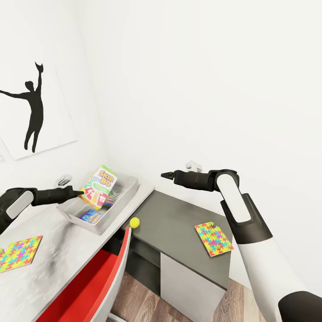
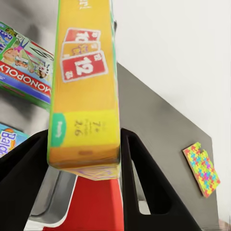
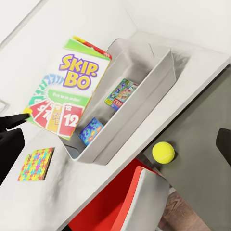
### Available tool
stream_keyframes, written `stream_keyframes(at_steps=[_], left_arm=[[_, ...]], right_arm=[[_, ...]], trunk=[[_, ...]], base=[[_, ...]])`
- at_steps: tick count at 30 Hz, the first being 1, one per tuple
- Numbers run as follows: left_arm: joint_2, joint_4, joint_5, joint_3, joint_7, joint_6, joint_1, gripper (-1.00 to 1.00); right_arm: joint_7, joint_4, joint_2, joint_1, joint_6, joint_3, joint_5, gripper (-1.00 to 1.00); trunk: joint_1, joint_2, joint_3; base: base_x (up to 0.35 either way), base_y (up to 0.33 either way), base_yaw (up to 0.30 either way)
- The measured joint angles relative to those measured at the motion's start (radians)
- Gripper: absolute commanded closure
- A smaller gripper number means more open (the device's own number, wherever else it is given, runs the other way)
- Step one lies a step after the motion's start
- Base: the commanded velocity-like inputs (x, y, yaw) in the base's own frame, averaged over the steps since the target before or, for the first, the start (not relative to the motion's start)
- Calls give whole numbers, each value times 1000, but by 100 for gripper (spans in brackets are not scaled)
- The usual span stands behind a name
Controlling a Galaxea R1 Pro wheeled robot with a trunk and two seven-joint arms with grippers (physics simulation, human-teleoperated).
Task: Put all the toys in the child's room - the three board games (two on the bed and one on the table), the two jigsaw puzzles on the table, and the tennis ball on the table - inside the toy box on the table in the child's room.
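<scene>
So the left arm comes in from the left edge of the head view, forearm nearly level, with the left gripper [image 1: 79, 193] pointing right at mid-height, its black fingers [image 2: 144, 187] clamped on either side of the Skip-Bo box [image 1: 99, 187]. The right arm rises from the lower right corner, bends sharply at the elbow and reaches left, with the right gripper [image 1: 166, 175] just right of centre, fingers wide open.

Yellow-green tennis ball [image 1: 134, 222], multicoloured jigsaw puzzle [image 1: 213, 239].

3 board games [image 3: 65, 94], 2 jigsaw puzzles [image 1: 213, 238], 1 tennis ball [image 1: 134, 222], 1 toy box [image 1: 127, 190].
</scene>
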Motion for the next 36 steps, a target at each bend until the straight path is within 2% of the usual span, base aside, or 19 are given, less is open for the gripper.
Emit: stream_keyframes(at_steps=[6,15,25,27,31,36], left_arm=[[0,1,-1,-1,1,25,0,100],[-4,77,-6,2,2,-12,0,100],[-21,84,-5,-26,0,-20,0,100],[-28,84,-12,-27,-1,-20,0,100],[-36,85,-62,-27,-2,-23,0,100],[-50,85,-78,-26,-4,-49,0,100]], right_arm=[[0,0,-1,0,0,-1,0,-100],[-1,-4,-1,-1,0,-1,0,-100],[-2,-19,-1,-1,0,1,3,-100],[-2,-22,-1,-1,0,1,3,-100],[-3,-25,-2,-1,0,0,3,-100],[-3,-26,-2,-1,0,0,3,-100]], trunk=[[0,0,0],[0,0,0],[0,0,0],[0,0,0],[0,0,0],[0,0,0]], base=[[0,0,0],[0,0,0],[0,0,0],[0,0,0],[0,0,0],[0,0,0]])
